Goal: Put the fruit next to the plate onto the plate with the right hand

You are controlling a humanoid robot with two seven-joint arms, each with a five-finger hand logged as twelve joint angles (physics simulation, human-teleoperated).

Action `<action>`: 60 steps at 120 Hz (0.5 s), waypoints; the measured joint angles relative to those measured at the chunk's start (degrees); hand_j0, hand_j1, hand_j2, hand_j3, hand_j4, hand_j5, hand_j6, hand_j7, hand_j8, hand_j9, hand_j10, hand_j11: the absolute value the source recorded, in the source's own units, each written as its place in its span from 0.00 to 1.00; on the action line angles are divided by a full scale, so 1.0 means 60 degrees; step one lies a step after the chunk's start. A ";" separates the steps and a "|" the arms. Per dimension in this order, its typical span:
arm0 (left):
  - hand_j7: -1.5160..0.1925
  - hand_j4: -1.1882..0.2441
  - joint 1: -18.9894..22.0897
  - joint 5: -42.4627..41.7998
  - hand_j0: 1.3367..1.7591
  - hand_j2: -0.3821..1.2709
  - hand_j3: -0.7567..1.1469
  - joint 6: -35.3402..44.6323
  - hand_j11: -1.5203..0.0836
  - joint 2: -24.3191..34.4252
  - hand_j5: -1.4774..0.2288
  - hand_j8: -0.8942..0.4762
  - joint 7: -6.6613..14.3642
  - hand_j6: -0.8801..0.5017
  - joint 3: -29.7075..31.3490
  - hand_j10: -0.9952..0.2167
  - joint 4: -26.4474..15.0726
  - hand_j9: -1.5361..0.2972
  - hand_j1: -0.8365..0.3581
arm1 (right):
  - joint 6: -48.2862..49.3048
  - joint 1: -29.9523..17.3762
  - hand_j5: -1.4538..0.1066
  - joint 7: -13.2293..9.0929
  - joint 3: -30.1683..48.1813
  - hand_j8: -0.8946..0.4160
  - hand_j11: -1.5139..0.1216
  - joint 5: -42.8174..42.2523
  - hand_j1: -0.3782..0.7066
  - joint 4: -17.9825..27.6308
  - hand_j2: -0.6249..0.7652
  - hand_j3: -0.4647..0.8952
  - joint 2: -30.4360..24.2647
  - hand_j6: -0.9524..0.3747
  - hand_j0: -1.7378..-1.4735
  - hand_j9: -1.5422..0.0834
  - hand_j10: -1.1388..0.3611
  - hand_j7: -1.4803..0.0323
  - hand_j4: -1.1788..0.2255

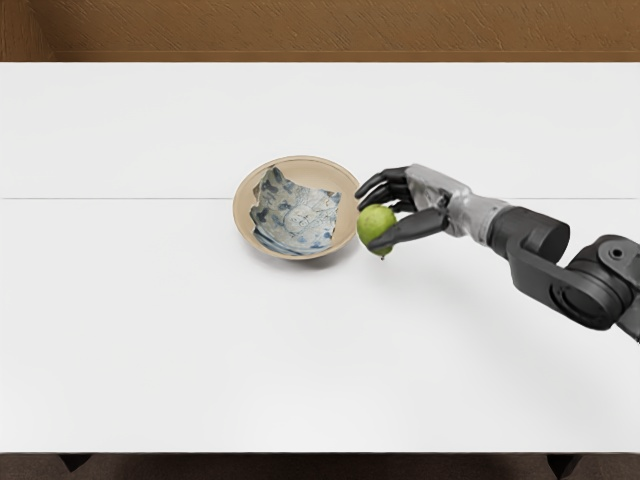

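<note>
While the dark grey right arm (545,262) reaches in from the right edge of the plain white worktop (150,350), its five-finger right hand (398,204) is clamped on a small round yellow-green fruit (373,224). Black fingers (381,184) curl over the fruit's top and far side, and the black thumb (420,228) lies along the side of it that faces the near edge. The silver-grey wrist section sits just behind the hand, towards the right edge. A tiny stem shows at the fruit's underside.

The fruit is just beside the round tan ceramic plate (243,200), on the side of the plate that faces the worktop's right edge. From the head view the fruit's left side meets or slightly overlaps the plate's rim, but it is not over the plate's middle. Whether the fruit rests on the worktop or is held a little above it, I cannot tell.

The plate lies roughly midway between the left and right edges, somewhat closer to the far edge than to the near one. Its inside carries a blue-and-white patterned surface with an uneven, angular outline, framed by the plain tan rim.

A faint thin line crosses the worktop from left to right, passing under the plate. Beyond the far edge stands a brown wood-grain wall (320,28).
</note>
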 joint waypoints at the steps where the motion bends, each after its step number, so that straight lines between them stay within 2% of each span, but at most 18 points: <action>1: 0.89 0.83 0.0000 0.0000 0.76 0.23 0.40 0.0000 0.95 0.0000 0.87 0.65 0.0000 0.64 0.0000 0.82 0.0000 0.84 0.99 | -0.0003 0.0009 0.43 -0.0011 0.0006 0.34 0.45 0.0001 0.58 -0.0028 0.64 0.34 0.0041 0.26 0.30 0.47 0.39 0.46 0.41; 28: 0.89 0.83 0.0000 0.0000 0.76 0.23 0.40 0.0000 0.95 0.0000 0.87 0.65 0.0000 0.64 0.0000 0.82 0.0000 0.84 0.99 | -0.0064 0.0146 0.43 -0.0133 0.0286 0.36 0.45 0.0048 0.57 -0.0576 0.61 0.34 0.0824 0.26 0.30 0.47 0.40 0.46 0.41; 48: 0.89 0.83 0.0000 0.0000 0.76 0.23 0.40 0.0000 0.95 0.0000 0.87 0.65 0.0000 0.64 -0.0001 0.82 0.0000 0.84 0.99 | -0.0073 0.0307 0.44 -0.0157 0.0390 0.34 0.45 0.0063 0.57 -0.1209 0.60 0.34 0.1465 0.27 0.30 0.47 0.42 0.46 0.41; 60: 0.89 0.83 0.0000 -0.0001 0.76 0.23 0.40 0.0000 0.95 0.0000 0.87 0.65 0.0000 0.64 0.0002 0.82 0.0000 0.84 0.99 | -0.0079 0.0599 0.44 -0.0316 0.0417 0.31 0.46 0.0051 0.56 -0.1678 0.62 0.34 0.1933 0.26 0.31 0.48 0.40 0.47 0.41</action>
